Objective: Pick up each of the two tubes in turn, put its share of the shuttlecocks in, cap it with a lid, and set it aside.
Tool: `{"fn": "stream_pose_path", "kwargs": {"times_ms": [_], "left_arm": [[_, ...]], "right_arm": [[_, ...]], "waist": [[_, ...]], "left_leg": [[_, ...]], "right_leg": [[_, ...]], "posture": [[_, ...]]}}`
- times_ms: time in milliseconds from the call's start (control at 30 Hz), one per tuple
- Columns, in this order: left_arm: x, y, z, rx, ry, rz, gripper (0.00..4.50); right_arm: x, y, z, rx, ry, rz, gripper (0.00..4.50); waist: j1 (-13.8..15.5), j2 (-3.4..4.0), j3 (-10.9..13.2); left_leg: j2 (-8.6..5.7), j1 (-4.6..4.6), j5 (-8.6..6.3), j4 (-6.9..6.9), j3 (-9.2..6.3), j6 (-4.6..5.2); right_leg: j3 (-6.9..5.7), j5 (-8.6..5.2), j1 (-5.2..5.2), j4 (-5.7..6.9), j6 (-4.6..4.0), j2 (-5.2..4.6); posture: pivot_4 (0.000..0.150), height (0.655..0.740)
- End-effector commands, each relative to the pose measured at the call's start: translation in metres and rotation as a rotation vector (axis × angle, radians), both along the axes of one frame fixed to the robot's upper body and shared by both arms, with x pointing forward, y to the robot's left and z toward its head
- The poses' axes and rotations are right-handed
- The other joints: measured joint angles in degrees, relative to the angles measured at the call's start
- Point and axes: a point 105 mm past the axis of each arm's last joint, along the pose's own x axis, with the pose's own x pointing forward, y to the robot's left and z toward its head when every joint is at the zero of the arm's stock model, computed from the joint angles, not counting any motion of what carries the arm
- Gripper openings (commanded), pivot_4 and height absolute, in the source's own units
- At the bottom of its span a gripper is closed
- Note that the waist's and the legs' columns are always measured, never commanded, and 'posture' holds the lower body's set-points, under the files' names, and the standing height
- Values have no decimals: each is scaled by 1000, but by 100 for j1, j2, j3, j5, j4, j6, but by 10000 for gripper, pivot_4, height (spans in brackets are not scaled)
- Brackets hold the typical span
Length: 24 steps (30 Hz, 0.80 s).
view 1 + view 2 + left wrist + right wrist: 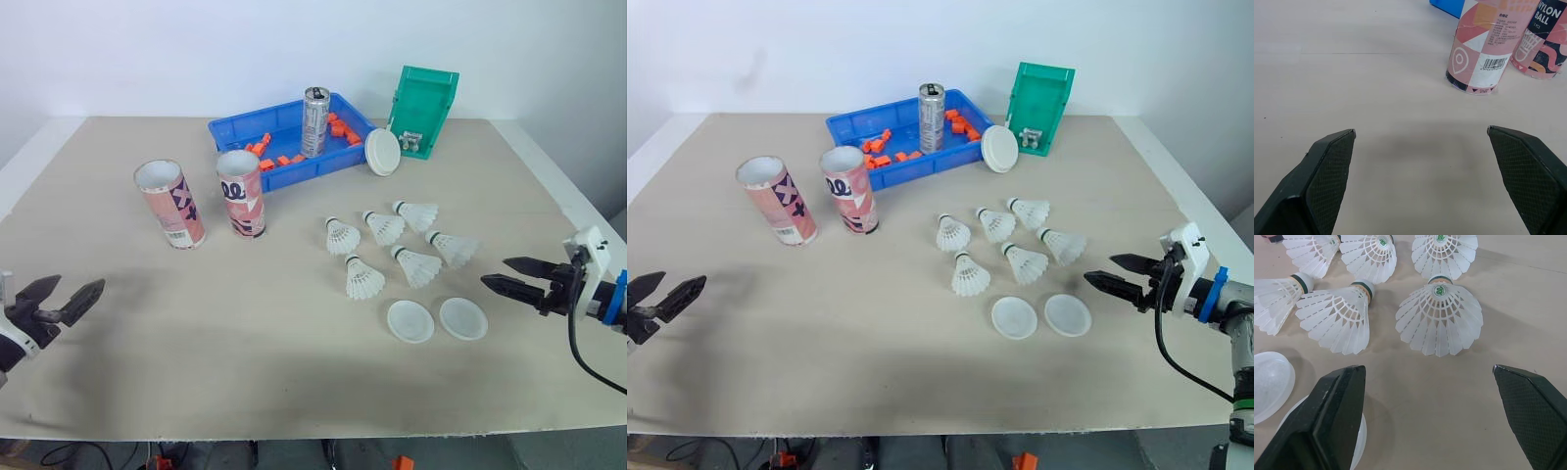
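**A:** Tubes, where are they?

**B:** Both are upright on your table (245,333), left of centre and closer to the far edge than the near one. The left tube (171,206) and right tube (242,194) stand just beside each other, not touching. They're cardboard cylinders with a glossy pink printed wrap, and the tops are open.

**A:** Shuttlecocks and lids?

**B:** Six shuttlecocks (363,280) sit in a loose cluster right of centre. They have white latticed skirts flaring into cones, and rounded heads with a dark band. The two lids (409,320) are shallow translucent white discs lying flat just beside each other, between the cluster and the near edge.

**A:** Fingers?

**B:** Your left gripper (80,284) is low at the near left corner. Its fingers are spread wide with nothing between them, and bare table shows under the black cross-hatched pads (1327,176). Your right gripper (494,271) is by the right edge, also splayed and empty. Its tips point at the shuttlecocks and touch nothing.

**A:** Anything else?

**B:** A blue tray (304,174) of moulded plastic sits mid far edge. It holds small orange pieces (274,157) and an upright metal can (314,121). A white disc (382,152) leans on the tray's right end. It might be a third lid, but I can't tell. A green bin (423,98) stands tilted just beyond it.
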Motion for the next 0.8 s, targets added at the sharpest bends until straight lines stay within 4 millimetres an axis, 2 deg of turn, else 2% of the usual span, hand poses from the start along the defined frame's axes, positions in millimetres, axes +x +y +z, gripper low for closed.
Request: {"fn": "stream_pose_path", "kwargs": {"times_ms": [33, 500, 733, 800], "left_arm": [[0, 4, 7, 16, -25, -4, 45000], [-8, 4, -1, -18, -36, -88, 45000], [-11, 3, -6, 15, -40, -115, 45000], [-12, 0, -7, 69, -49, -143, 45000]], "right_arm": [[0, 0, 13, -10, -41, 11, 44587], [1, 4, 11, 4, -31, 18, 44587], [2, 6, 11, 5, -32, 17, 44587], [3, 8, 17, 22, -60, 19, 44587]], "waist": [[0, 0, 0], [-1, 1, -1], [0, 1, -1], [0, 1, -1]], "left_leg": [[0, 0, 0, 0, 0, 0], [0, 2, 0, 0, 0, 0], [0, 2, 0, 1, 1, 0], [0, 2, 0, 1, 1, 0]], "right_leg": [[0, 0, 0, 0, 0, 0], [0, 0, 1, 1, 1, 0], [0, 0, 1, 1, 1, 0], [0, 0, 1, 1, 1, 0]], "posture": [[1500, 7400], [1500, 7400], [1500, 7400], [1500, 7400]]}}
